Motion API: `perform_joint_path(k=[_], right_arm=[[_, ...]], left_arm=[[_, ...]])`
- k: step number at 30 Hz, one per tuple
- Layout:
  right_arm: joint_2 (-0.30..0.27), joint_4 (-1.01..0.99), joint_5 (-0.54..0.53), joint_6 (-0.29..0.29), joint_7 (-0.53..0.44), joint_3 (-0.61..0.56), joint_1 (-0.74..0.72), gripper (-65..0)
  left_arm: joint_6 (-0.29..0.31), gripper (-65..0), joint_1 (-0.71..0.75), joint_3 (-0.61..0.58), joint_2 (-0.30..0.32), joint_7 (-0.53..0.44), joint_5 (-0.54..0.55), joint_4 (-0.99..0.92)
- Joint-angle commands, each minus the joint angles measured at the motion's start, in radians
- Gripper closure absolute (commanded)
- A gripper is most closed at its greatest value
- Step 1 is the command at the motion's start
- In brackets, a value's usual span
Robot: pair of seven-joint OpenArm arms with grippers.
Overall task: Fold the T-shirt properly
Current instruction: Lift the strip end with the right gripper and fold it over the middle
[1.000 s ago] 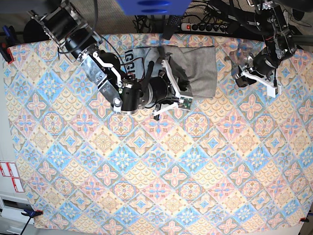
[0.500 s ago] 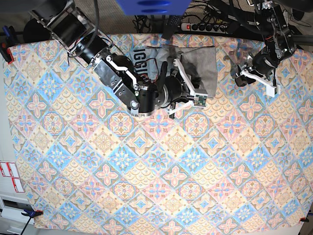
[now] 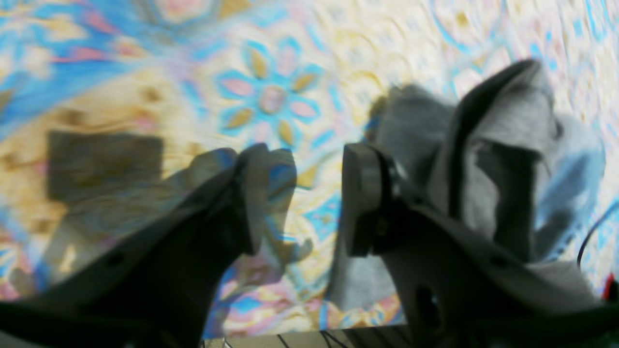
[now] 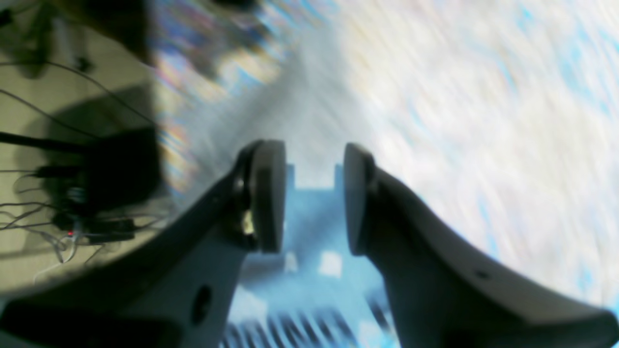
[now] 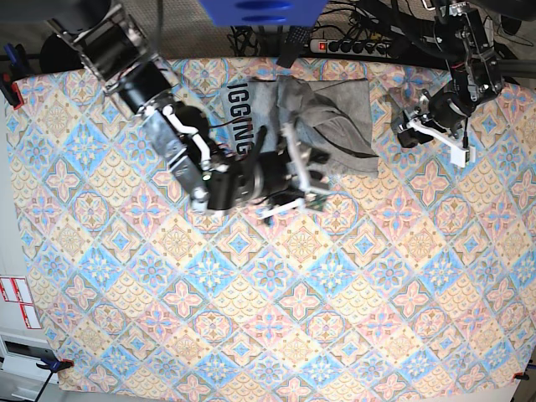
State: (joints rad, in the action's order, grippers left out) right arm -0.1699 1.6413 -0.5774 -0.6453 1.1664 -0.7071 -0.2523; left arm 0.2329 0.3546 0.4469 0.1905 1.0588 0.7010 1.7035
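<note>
The grey T-shirt (image 5: 339, 126) lies bunched at the far middle of the table, with black lettering (image 5: 243, 121) showing on its left part. Blurred by motion, my right gripper (image 5: 311, 177) hovers at the shirt's near edge. In the right wrist view the right gripper (image 4: 314, 198) stands open with nothing between its fingers. My left gripper (image 5: 440, 134) is right of the shirt, apart from it. The left wrist view shows that gripper (image 3: 314, 193) open and empty over the cloth, with the crumpled grey T-shirt (image 3: 508, 145) beyond its right finger.
A diamond-patterned tablecloth (image 5: 268, 293) covers the whole table. A power strip and cables (image 5: 352, 46) lie past the far edge, and a blue object (image 5: 260, 10) hangs at the top. Clamps (image 5: 8, 88) hold the cloth at the left edge.
My right gripper has opened and let go of the T-shirt, then drawn back toward the near side. More of the lettering shows now. The left arm has barely moved.
</note>
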Motion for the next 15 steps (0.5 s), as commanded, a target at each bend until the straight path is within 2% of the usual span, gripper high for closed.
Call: perform_joint_path(k=[1, 6, 8, 15], right_arm=[[-0.015, 0.015, -0.016, -0.001, -0.018, 0.02, -0.018, -20.3], [-0.082, 0.012, -0.017, -0.001, -0.01, 0.028, 0.005, -20.2], [-0.084, 0.014, -0.017, -0.001, -0.009, 0.027, 0.028, -19.4], [-0.079, 0.012, -0.017, -0.001, -0.009, -0.003, 0.046, -8.9]], left_arm=[[0.003, -23.3, 0.001, 0.005, 0.011, -0.01, 0.012, 0.014], [0.004, -23.3, 0.011, 0.005, 0.011, -0.01, 0.012, 0.014], [0.004, -23.3, 0.017, 0.005, 0.013, -0.01, 0.012, 0.014], [0.006, -23.2, 0.028, 0.011, 0.016, -0.016, 0.016, 0.019]])
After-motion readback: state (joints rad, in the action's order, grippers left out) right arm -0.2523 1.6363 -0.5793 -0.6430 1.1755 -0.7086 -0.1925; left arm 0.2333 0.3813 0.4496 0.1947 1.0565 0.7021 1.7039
